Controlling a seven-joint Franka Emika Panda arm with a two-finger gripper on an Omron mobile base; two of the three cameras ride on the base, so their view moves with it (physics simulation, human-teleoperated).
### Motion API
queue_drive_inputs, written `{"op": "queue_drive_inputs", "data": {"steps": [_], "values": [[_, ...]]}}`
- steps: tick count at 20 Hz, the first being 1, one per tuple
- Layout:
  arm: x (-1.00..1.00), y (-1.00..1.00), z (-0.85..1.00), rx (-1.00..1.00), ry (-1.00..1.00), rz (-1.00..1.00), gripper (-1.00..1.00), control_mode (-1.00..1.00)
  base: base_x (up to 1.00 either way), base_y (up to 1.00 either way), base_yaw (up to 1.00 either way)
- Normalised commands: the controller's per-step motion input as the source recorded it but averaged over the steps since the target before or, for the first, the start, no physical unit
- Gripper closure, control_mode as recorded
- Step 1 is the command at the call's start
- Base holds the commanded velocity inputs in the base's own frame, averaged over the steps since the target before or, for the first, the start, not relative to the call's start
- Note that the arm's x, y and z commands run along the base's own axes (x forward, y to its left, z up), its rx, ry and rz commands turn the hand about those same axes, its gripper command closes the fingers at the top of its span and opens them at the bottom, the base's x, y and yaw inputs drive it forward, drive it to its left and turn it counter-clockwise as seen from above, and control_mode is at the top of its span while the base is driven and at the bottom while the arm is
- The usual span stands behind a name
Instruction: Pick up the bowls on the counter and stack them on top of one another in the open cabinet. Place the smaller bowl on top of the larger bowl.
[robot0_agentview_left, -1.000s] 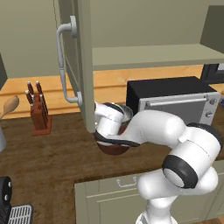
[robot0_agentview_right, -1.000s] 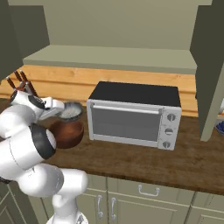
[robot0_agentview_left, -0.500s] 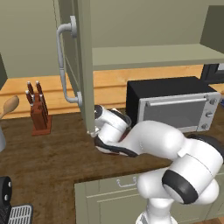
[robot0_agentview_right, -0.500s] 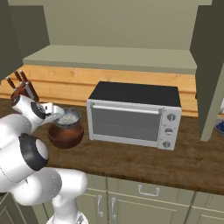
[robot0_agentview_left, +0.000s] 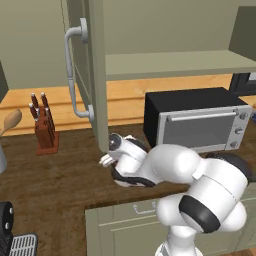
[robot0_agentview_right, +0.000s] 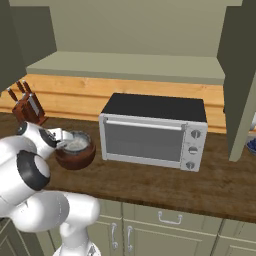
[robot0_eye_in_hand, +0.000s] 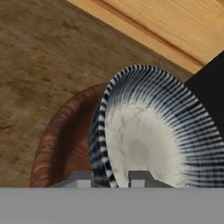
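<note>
Lowered since a second ago, hand and small bowl now down in the brown bowl on the dark brown wood-grain tabletop (robot0_agentview_right: 150, 182) rather than held above it, arm folded lower over them; fingers (robot0_eye_in_hand: 111, 178) straddling the rim of the small pale grey bowl with dark-striped wall and speckled inside (robot0_eye_in_hand: 153, 135), one tip on each side of the rim, apparently clenched on it; small bowl tilted, nested inside the wide reddish-brown wooden-looking bowl (robot0_eye_in_hand: 61, 140), leaning toward one side of it; in the right base view, the grey bowl (robot0_agentview_right: 76, 142) sitting in the brown bowl (robot0_agentview_right: 75, 156), brown bowl resting on the tabletop just left of the black-and-silver toaster oven (robot0_agentview_right: 152, 131), not touching it; behind and left, a brown knife block with red-handled knives (robot0_agentview_left: 45, 125) near the wall; above, the olive-green open cabinet with its flat shelf (robot0_agentview_left: 175, 64); cabinet door with long grey curved handle (robot0_agentview_left: 74, 75) standing open directly above the hand in the left base view.
</note>
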Motion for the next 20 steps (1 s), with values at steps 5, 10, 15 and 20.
{"op": "queue_drive_inputs", "data": {"steps": [5,10,15,20], "values": [[-0.03,0.06,0.29,0.0,-0.08,0.0,-1.0,-1.0,0.0,0.0,0.0],[-0.53,0.22,0.75,0.01,0.07,0.0,-1.0,-1.0,0.0,0.0,0.0],[-0.44,0.13,0.02,0.0,0.45,0.1,-1.0,-1.0,0.0,0.0,0.0],[0.0,-0.04,-0.25,-0.05,0.12,0.06,-1.0,-1.0,0.0,0.0,0.0]]}}
